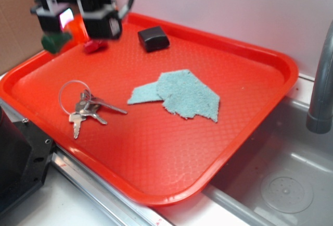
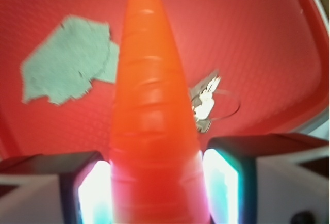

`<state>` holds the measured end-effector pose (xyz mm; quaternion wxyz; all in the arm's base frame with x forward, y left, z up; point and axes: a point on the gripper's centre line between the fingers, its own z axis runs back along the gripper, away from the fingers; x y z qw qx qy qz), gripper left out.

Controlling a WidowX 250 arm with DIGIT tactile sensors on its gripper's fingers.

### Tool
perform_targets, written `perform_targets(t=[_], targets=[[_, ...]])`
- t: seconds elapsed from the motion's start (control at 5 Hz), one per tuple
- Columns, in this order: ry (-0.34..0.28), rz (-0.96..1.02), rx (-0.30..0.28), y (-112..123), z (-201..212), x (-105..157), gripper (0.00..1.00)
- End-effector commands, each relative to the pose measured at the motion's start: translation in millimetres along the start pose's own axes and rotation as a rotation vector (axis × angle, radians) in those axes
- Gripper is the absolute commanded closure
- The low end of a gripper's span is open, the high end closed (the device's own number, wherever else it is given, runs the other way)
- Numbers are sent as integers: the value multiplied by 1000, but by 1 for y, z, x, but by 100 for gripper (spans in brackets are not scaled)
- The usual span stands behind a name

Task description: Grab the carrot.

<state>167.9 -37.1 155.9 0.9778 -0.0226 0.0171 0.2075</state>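
The carrot [image 2: 152, 121] is glossy orange and tapered, and it fills the middle of the wrist view with its tip pointing away. My gripper [image 2: 154, 193] is shut on its thick end, with a lit pad [image 2: 221, 182] pressed to each side. In the exterior view my gripper [image 1: 78, 24] hangs over the far left corner of the red tray [image 1: 156, 153]. The carrot's orange body [image 1: 77, 26] shows between the fingers, and its dark green top sticks out at the lower left. It looks held above the tray.
On the tray lie a bunch of keys on a ring [image 1: 86, 109], a blue-green cloth [image 1: 179, 96], a small black box [image 1: 153, 38] and a small red wadded ball [image 1: 95, 46]. A sink basin [image 1: 286, 184] and a grey pipe [image 1: 322, 80] are at the right.
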Motion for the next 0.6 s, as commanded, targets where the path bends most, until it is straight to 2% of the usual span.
perform_targets(t=[0.0,0.2,0.4], targets=[[-84,-85,-91,23,56,28,100],[-104,-125,-69,22,52,37,100],[-110,-43,-28,23,45,46,100]])
